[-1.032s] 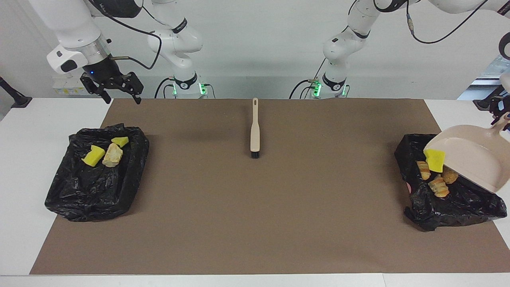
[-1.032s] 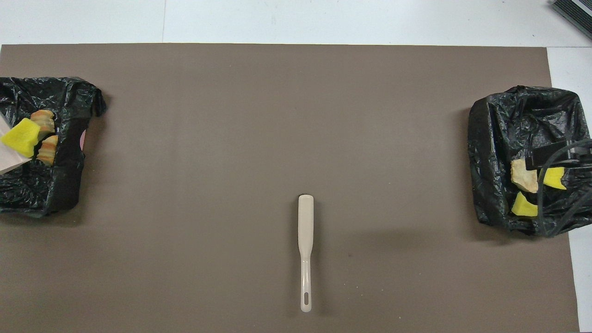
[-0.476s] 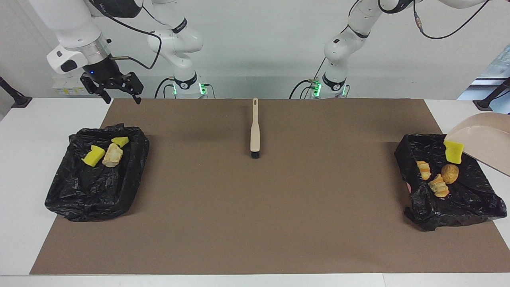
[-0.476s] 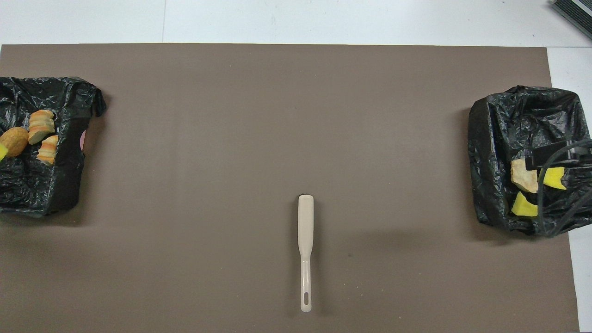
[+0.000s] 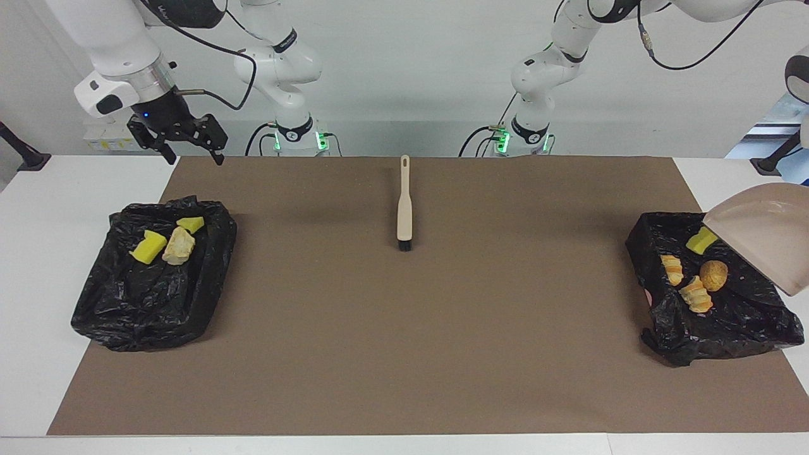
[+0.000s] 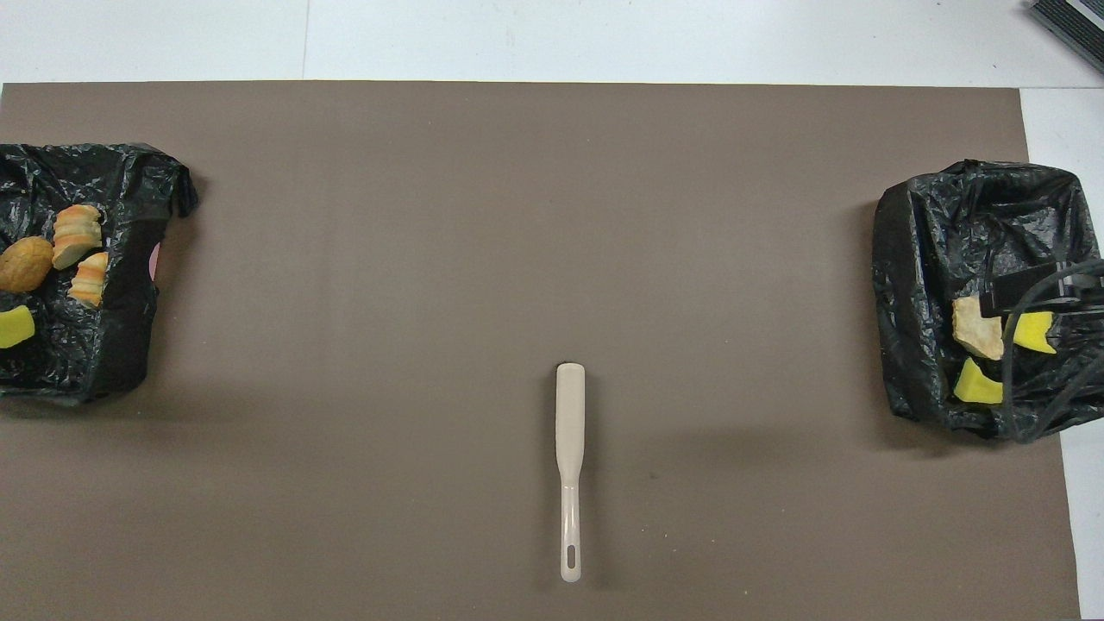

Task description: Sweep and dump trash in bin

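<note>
The beige dustpan (image 5: 761,234) hangs tilted over the black-lined bin (image 5: 727,328) at the left arm's end; its handle and my left gripper are out of view. In that bin lie a green-and-yellow sponge wedge (image 5: 700,241), a round tan lump (image 5: 713,275) and two striped tan pieces (image 5: 696,294); they also show in the overhead view (image 6: 24,264). The bin (image 5: 145,297) at the right arm's end holds two yellow sponge bits (image 5: 148,248) and a cream lump (image 5: 178,245). My right gripper (image 5: 193,157) is open and empty, up in the air by that bin.
The beige hand brush (image 5: 404,205) lies on the brown mat (image 5: 404,347) at the middle, nearer to the robots, handle toward them; it also shows in the overhead view (image 6: 569,466). The right arm's cables (image 6: 1044,289) cover part of its bin from above.
The dustpan has lifted off the bin and tipped up. The sponge wedge slid out of it and now lies in the bin. The right arm has not moved.
</note>
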